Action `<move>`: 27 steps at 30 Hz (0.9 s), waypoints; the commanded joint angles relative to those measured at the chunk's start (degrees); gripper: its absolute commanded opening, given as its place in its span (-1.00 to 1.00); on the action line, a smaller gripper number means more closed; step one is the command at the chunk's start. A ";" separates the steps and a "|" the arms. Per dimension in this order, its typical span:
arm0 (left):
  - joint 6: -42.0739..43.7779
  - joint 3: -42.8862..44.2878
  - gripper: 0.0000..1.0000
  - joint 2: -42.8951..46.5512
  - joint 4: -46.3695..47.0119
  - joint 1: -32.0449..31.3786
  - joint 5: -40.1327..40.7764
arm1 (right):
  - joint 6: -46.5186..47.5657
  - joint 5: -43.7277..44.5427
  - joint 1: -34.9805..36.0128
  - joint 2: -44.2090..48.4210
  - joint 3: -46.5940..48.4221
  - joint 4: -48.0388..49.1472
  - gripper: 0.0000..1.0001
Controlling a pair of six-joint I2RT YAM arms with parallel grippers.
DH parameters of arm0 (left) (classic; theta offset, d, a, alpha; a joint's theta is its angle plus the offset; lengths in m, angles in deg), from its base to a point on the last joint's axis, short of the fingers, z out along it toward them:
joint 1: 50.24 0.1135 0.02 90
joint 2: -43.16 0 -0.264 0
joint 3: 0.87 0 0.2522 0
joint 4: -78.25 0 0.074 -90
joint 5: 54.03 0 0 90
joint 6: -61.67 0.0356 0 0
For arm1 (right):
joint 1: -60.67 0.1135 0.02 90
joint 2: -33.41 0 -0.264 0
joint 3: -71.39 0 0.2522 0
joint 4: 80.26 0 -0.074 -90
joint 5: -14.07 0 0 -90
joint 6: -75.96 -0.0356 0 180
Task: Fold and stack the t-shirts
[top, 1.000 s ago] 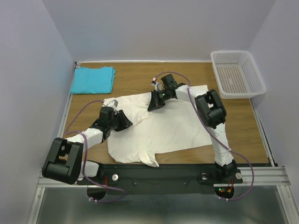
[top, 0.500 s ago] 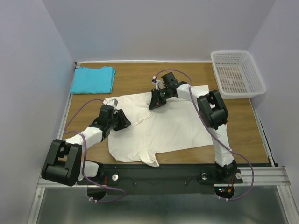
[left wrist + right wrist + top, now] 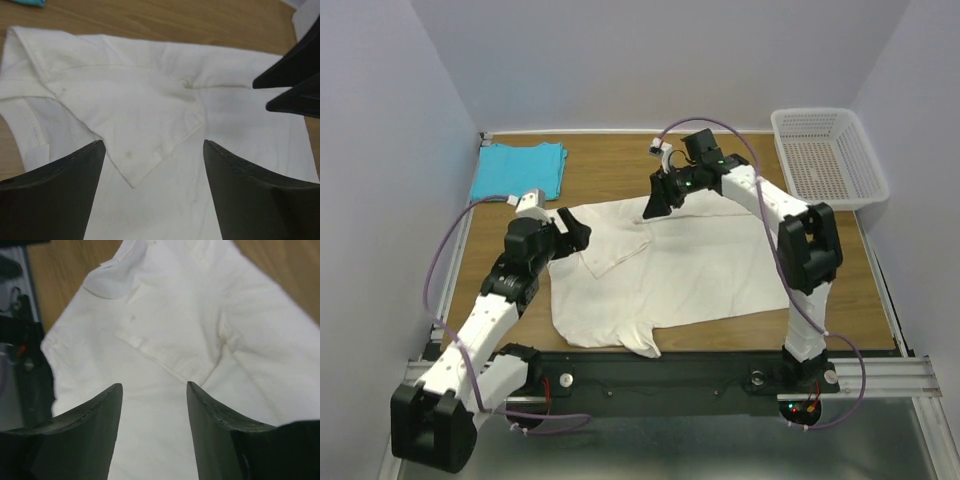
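Pale lilac walls (image 3: 650, 60) close in a wooden counter (image 3: 610, 160). The cream-white t-shirt (image 3: 690, 270) lies spread across its middle and reaches to the near edge. One sleeve (image 3: 615, 250) is folded inward, lying flat on top of the shirt's body at the left. The turquoise t-shirt (image 3: 520, 170) sits folded in the far left corner, well apart from the white one. A white mesh basket (image 3: 835, 204) stands at the far right corner. The left gripper (image 3: 570, 228) is over the left edge of the cream-white shirt, just beside the folded sleeve. In the left wrist view its fingers (image 3: 65, 190) stand wide apart, with only the cloth lying below them and nothing held. The right gripper (image 3: 655, 205) is over the shirt's far edge. In the right wrist view its fingers (image 3: 85, 435) are parted to a moderate gap, also with nothing between them and the white fabric beneath. Its dark fingertips also show at the right edge of the left wrist view.
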State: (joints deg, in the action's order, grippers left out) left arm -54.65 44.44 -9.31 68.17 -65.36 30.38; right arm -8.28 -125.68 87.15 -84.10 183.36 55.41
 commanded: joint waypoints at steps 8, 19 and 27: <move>-15.40 2.55 0.96 11.69 -20.72 6.94 3.66 | 45.92 20.65 -6.51 38.32 -30.62 -14.22 0.37; -22.10 4.75 0.82 -1.93 -41.64 7.47 1.99 | 55.24 27.34 -17.16 56.07 -54.26 -24.72 0.39; -22.44 4.39 0.50 -3.87 -45.43 5.80 -2.59 | 53.92 26.91 -19.35 56.17 -55.59 -24.37 0.39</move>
State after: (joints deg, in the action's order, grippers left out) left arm -75.88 46.58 -13.98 26.30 -58.25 29.99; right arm 44.77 -99.15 68.99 -28.43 127.30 30.69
